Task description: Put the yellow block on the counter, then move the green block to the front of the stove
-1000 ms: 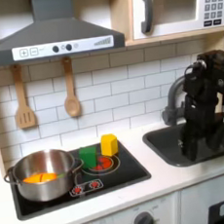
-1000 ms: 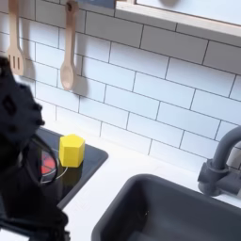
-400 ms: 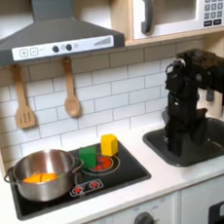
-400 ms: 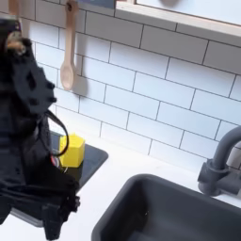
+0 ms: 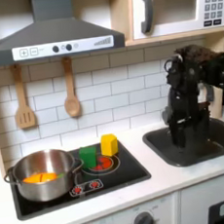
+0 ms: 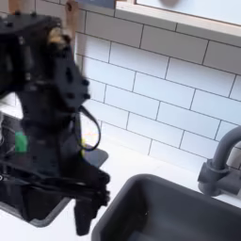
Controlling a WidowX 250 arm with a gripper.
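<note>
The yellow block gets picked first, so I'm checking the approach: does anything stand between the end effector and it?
Nothing visible does. In the first exterior view, the end effector hangs over the sink, and bare counter lies between it and the yellow block on the stove. The green block sits on the block's far side.

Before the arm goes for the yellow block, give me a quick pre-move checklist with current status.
1. Yellow block located: ok, it stands on the stove at the back, beside the green block.
2. Top of the yellow block free: ok, nothing rests on it in the first exterior view.
3. Hand empty and open: ok, its fingers are apart and nothing shows between them in either exterior view.
4. Arm clear of the blocks: ok, the hand hangs over the sink, apart from the stove.
5. Drop spot on the counter: ok, a bare strip shows in front of the sink.
6. Steel pot in the way: ok, it sits at the first exterior view's left of the blocks.
</note>
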